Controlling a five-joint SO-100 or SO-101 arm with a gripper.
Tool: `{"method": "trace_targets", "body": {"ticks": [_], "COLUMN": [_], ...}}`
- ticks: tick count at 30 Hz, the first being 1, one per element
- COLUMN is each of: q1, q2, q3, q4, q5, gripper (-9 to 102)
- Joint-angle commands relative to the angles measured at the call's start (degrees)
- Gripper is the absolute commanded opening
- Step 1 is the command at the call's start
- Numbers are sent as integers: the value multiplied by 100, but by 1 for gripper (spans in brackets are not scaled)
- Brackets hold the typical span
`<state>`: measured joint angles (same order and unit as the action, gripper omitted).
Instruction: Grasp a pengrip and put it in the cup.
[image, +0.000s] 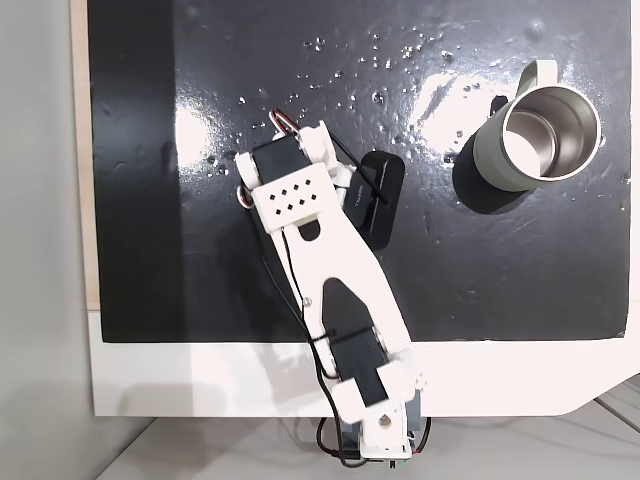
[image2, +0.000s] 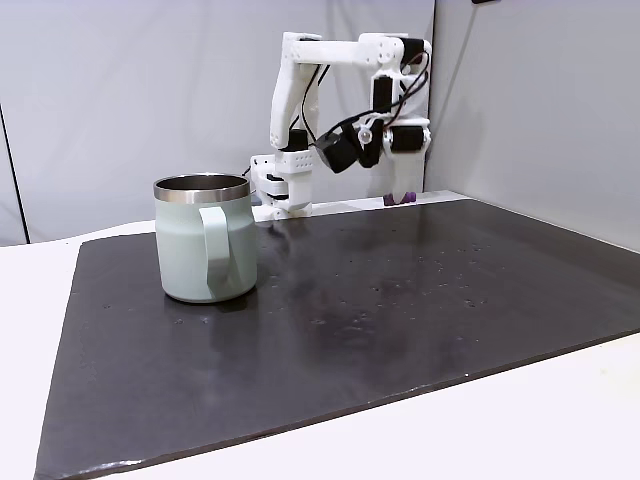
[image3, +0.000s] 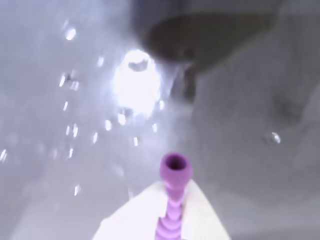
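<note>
**Pengrip clamped in the hand, cup well off to one side**

Pengrip (image3: 173, 200) held between the white fingers (image3: 202, 217) of the hand (image3: 170, 222), long axis pointing forward out of the tips, hollow end foremost in the wrist view. Hand (image2: 402, 190) raised clear above the dark mat (image2: 400, 290) on the counter (image2: 560, 420), closed on the purple piece. Cup (image: 535, 138) upright, mouth open, well apart toward the upper right in the top-down fixed view, handle on its far side. Next move probably a swing across to that steel rim. Mat glossy and speckled with droplets; plain grey walls behind
</note>
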<state>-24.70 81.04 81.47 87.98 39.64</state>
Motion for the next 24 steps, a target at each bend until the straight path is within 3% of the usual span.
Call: {"method": "trace_targets", "body": {"ticks": [1, 13, 24], "q1": [299, 2856, 4729], "q2": [1028, 2505, 1749], "q3": [220, 343, -1002], "q4": [202, 598, 589], "q5": [-220, -2610, -4465], "gripper": [0, 0, 0]}}
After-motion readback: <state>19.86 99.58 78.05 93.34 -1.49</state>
